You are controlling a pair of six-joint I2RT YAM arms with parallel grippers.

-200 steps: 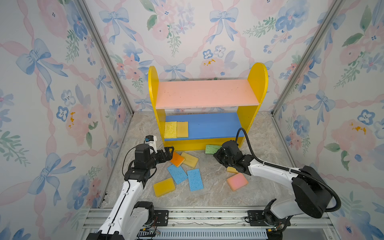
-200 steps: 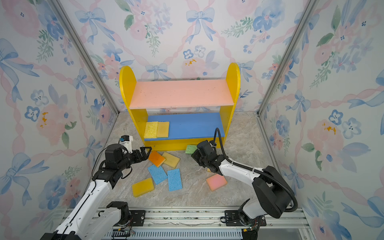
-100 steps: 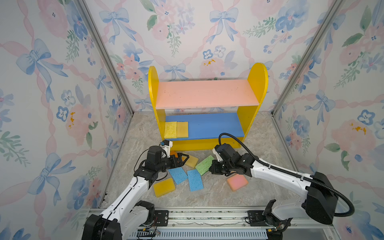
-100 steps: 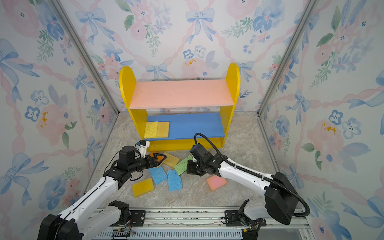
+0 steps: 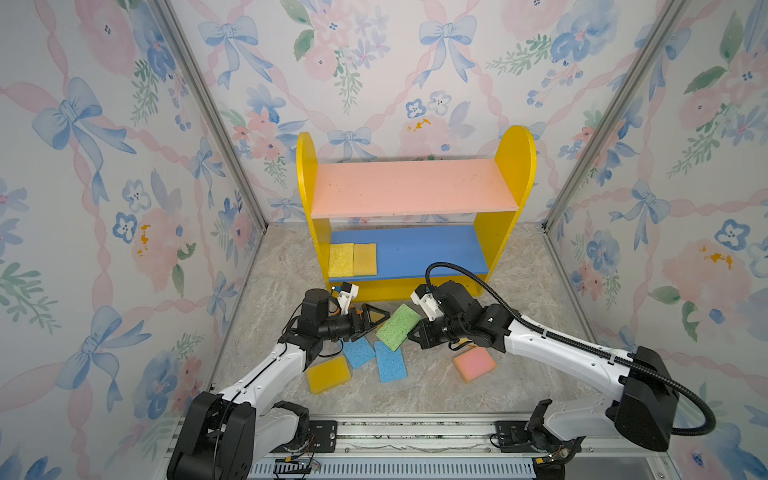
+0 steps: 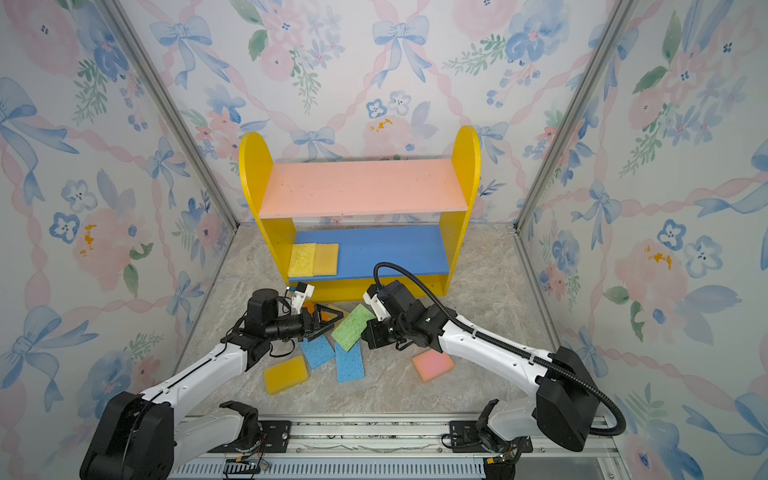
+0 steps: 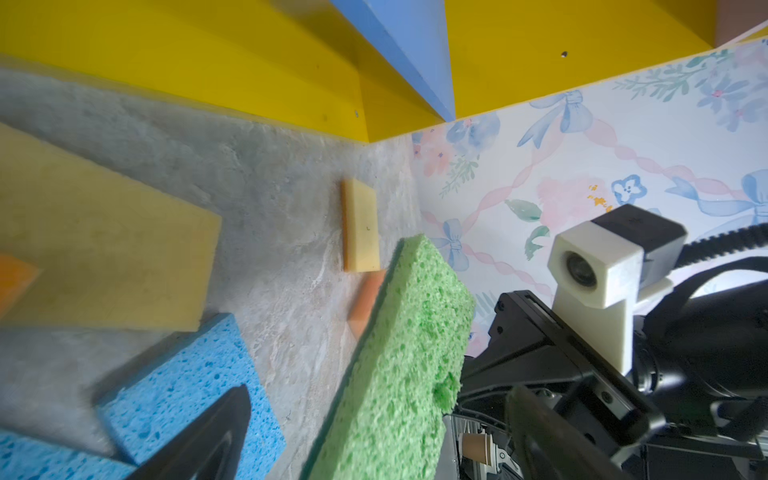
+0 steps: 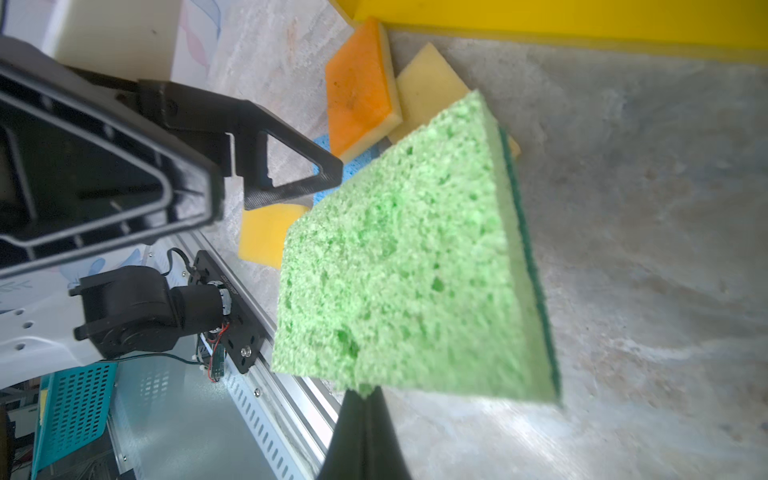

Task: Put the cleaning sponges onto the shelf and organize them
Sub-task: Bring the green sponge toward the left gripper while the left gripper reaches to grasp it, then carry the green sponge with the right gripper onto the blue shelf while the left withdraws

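The green sponge [image 5: 397, 326] is up off the bench [image 5: 519, 299], tilted, just in front of the shelf [image 5: 513, 166]. The right gripper [image 5: 417, 332] has it by one edge, jaws clamped into the foam. The right wrist view makes that obvious, and both wrist views show the dark green scrub layer [image 8: 536, 270] down one face.

The left gripper [image 5: 374, 318] sits right at the sponge's other end, jaws wide apart. In the left wrist view the sponge runs up between the fingers [image 7: 208, 440], but I can't tell if they touch it.

Only the top views show what's on the shelf: a yellow sponge [image 5: 340, 259] and a tan-yellow sponge [image 5: 365, 258] side by side at the left end of the blue lower board [image 5: 428, 249].

Loose on the bench in both top views:
- a blue sponge [image 5: 359, 351] just beside a second blue sponge [image 5: 390, 361]
- a deeper yellow sponge [image 5: 329, 374]
- a pink sponge [image 5: 474, 363]

The orange sponge [image 8: 359, 91] and pale yellow sponge [image 8: 428, 87] by the shelf's foot are mostly hidden under the left gripper from above, but clear in the right wrist view. The left wrist view catches a small pale sponge [image 7: 360, 226] that the right arm covers from above.
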